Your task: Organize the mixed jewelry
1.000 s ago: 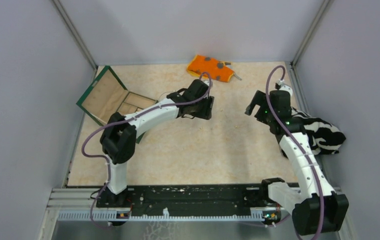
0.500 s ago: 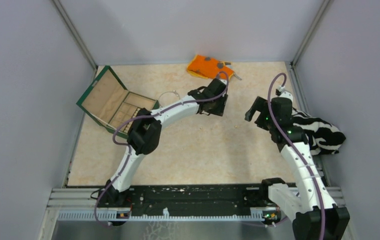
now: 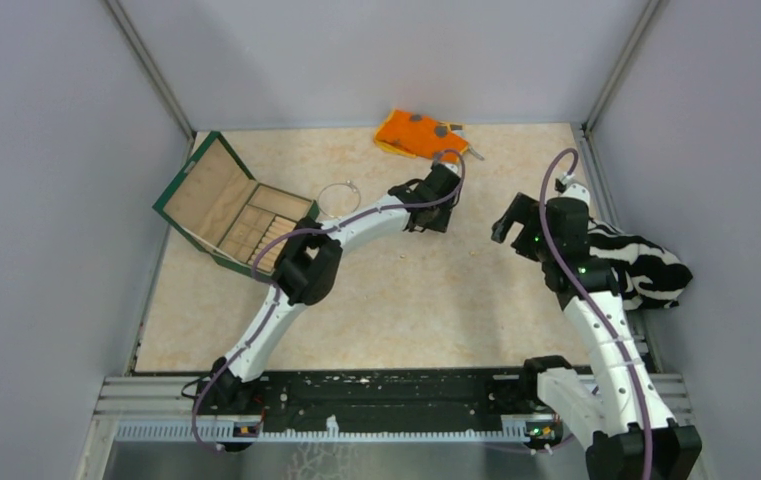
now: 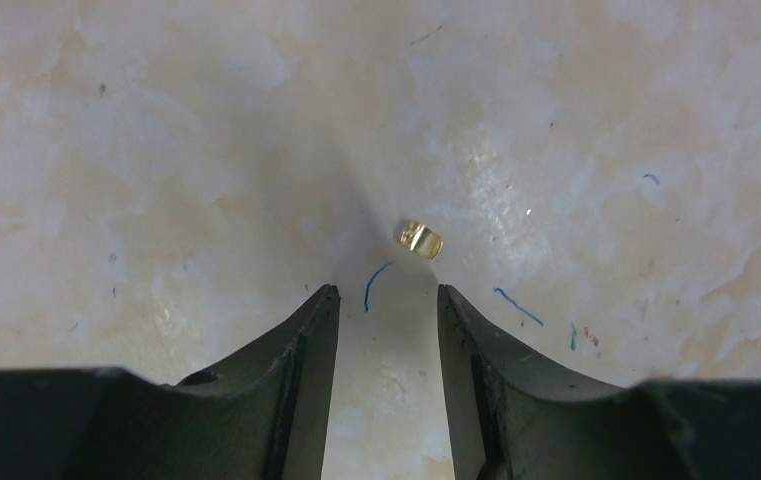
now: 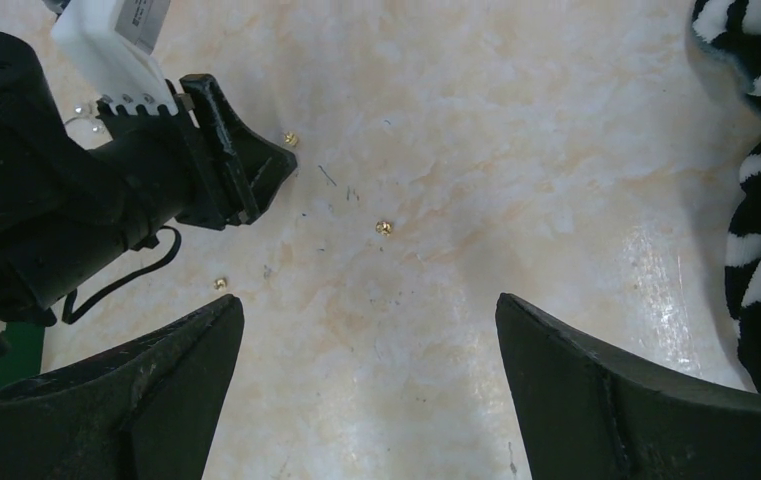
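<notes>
- Pointing at the table (image 4: 156,150), left tool (image 4: 386,292) stands partly open, empty; tiny gold bead (image 4: 420,238) lies just beyond its tips.
- Right tool (image 5: 368,305) gapes wide, holding nothing.

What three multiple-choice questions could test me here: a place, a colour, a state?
1. Where does the tiny gold piece lie?
A) in the box
B) on the table just ahead of the left gripper
C) on the cloth
2. What colour is the far cloth?
A) blue
B) white
C) orange with grey spots
3. How is the right gripper?
A) open, empty
B) shut on a bangle
C) shut on cloth
1 B: left wrist view shows it on bare table before the jaws. 2 C: plain from above. 3 A: jaws wide, nothing between.
</notes>
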Robot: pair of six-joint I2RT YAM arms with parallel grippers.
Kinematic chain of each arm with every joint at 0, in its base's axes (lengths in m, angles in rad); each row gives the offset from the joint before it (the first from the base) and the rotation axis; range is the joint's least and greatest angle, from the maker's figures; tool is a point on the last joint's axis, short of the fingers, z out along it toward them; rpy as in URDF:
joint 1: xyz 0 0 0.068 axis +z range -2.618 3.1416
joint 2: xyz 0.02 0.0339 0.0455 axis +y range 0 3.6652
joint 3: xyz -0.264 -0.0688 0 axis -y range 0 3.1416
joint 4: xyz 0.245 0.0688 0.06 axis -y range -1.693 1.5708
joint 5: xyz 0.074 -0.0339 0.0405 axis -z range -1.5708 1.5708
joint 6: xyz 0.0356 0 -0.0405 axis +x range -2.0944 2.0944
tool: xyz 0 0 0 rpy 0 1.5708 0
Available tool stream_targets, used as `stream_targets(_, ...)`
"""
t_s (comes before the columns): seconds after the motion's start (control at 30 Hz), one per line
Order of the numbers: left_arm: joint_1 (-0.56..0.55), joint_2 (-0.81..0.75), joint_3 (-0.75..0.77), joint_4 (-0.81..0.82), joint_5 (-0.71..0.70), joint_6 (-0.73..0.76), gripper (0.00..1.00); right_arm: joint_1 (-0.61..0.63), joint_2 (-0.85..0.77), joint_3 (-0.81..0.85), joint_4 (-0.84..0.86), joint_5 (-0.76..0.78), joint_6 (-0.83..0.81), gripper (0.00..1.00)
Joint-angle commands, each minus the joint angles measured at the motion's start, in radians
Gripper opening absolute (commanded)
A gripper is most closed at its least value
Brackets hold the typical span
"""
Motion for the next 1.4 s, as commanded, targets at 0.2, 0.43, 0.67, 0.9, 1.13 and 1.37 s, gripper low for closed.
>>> stream_targets(0.2,-0.004,0.075,0.070,0.060,-0.021,0.075,0.48,-0.006,-0.058,-0.028,0.030,-0.015,0.022,0.95)
stream_targets(0.43,-0.004,0.088,0.076,0.058,0.000,0.071,0.39,-0.007,-0.069,-0.030,0.018,-0.004,0.033,0.94)
stream_targets(0.67,-0.004,0.098,0.093,0.089,0.001,0.092,0.38,-0.006,-0.073,-0.026,0.000,-0.009,0.019,0.94)
stream_targets(0.9,-0.004,0.115,0.130,0.085,-0.004,0.113,0.28,-0.006,-0.089,-0.031,-0.009,-0.011,0.011,0.94)
stream_targets(1.13,-0.004,0.108,0.131,0.083,-0.022,0.134,0.25,-0.006,-0.095,-0.036,-0.016,-0.010,0.019,0.94)
stream_targets(1.37,-0.004,0.092,0.131,0.078,-0.013,0.128,0.18,-0.006,-0.081,-0.043,0.003,-0.026,0.025,0.94)
